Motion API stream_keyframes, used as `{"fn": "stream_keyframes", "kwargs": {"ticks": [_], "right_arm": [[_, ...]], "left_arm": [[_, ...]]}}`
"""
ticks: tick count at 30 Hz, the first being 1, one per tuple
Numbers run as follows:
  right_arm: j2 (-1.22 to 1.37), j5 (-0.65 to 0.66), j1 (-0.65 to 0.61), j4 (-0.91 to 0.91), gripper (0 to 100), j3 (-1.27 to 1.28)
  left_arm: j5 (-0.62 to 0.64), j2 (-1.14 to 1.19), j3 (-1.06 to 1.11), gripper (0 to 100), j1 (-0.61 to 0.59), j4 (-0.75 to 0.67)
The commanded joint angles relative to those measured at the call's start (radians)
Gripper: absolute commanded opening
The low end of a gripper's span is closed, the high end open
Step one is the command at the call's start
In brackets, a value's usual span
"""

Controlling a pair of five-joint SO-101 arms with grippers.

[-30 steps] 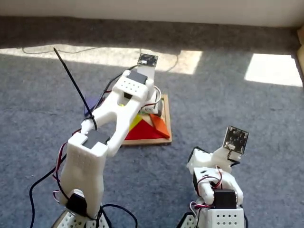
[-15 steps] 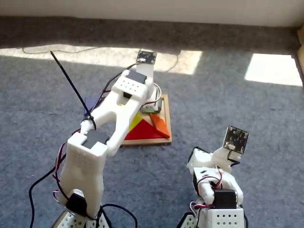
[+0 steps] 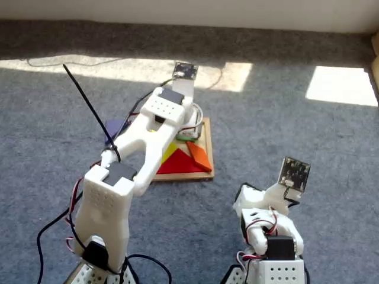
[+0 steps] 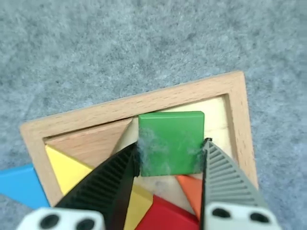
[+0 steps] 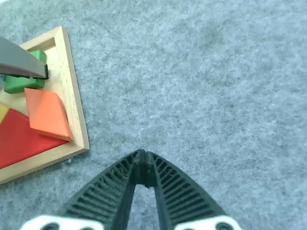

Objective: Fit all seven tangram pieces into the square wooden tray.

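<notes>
At this moment the left gripper point(image 4: 171, 149) had its jaws closed on two opposite sides of the green square point(image 4: 170, 132). The piece sat over the open corner of the wooden tray point(image 4: 144, 103), just beside the rim. You could not tell whether it was already touching the tray floor.

1. The step in hand appeared to be seating the green square in that corner.
2. To do it well, you probably needed to turn the wrist until the piece's edges ran parallel to the two rim walls.
3. Lowering straight down seemed best, since the orange piece point(image 4: 188, 188) lay close beneath the jaws and could have been nudged.
4. Releasing was likely safe only once the piece lay flat.

The right gripper point(image 5: 143, 165) held nothing. Its jaws were together above the grey carpet point(image 5: 216, 72), well apart from the tray.

Count of items visible:
- Tray: one.
- Pieces: six. These were the green square, the orange piece, one yellow triangle point(image 4: 67, 165), one plain wood-coloured triangle and one red piece point(image 4: 163, 215) inside the tray, plus one blue piece point(image 4: 19, 184) outside the rim.
- Arms: two.
</notes>
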Motion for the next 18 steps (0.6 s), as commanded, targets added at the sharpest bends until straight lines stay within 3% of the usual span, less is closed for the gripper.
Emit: {"fn": "stream_keyframes", "kwargs": {"ticks": [1,4,12,18], "right_arm": [[-0.002,0.002,0.01,0.001,0.5,0.124],[-0.002,0.002,0.01,0.001,0.5,0.124],[-0.002,0.002,0.01,0.001,0.5,0.124],[-0.002,0.002,0.01,0.001,0.5,0.124]], "left_arm": [[-0.02,-0.119,-0.002,18,0.039,-0.011],[-0.031,-0.163,0.022,18,0.028,-0.012],[-0.315,-0.197,0.073,18,0.01,-0.017],[-0.423,-0.193,0.073,19,-0.065,-0.011]]}}
